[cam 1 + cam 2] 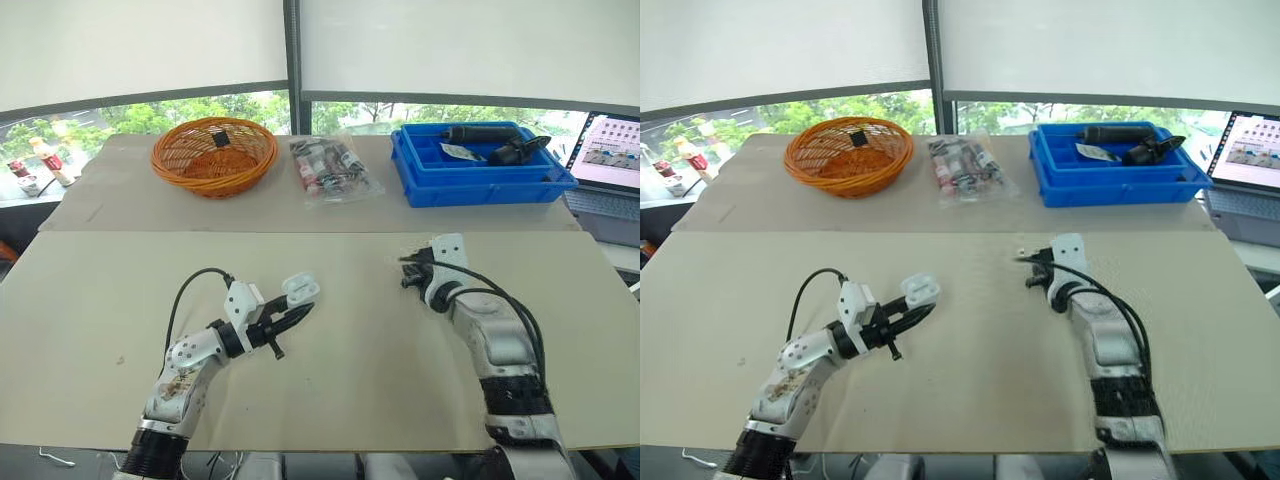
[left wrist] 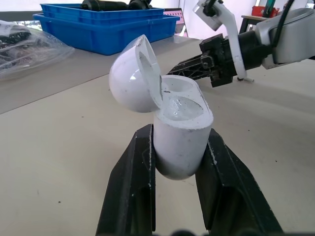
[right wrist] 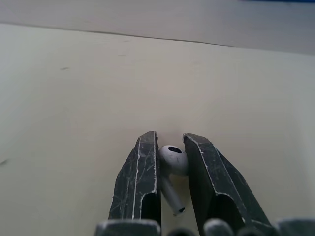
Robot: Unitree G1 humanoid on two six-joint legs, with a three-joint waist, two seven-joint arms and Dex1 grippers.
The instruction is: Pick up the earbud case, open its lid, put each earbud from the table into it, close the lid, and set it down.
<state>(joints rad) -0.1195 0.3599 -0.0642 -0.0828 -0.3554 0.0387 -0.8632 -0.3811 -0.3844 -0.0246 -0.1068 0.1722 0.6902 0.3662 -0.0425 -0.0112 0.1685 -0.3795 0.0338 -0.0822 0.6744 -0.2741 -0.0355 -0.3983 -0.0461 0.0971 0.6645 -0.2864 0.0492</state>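
Left gripper [image 2: 179, 132]: both black fingers are clamped on the lower body of the white earbud case [image 2: 179, 142], one on each side. The case stands roughly upright in the grip. Its domed lid [image 2: 133, 78] is hinged open and tipped back. What the wells hold cannot be made out.

Right gripper [image 3: 170, 140]: closed on a white earbud [image 3: 173, 160]. The bud head is pinched between the fingertips and the stem points back toward the wrist. Whether the earbud touches the table [image 1: 350, 400] cannot be told.

In the head view, the right gripper sits at about 3 o'clock from the case, apart from it, with its fingers pointing toward the far edge of the table.

From the case, along the far edge of the table:
- An orange wicker basket [image 1: 214, 153] at 11 o'clock.
- A clear bag of small items [image 1: 332, 168] at 12 o'clock.
- A blue tray [image 1: 480, 175] holding dark tools at 2 o'clock.
- A laptop [image 1: 610, 150] beyond the tray at 2 o'clock.
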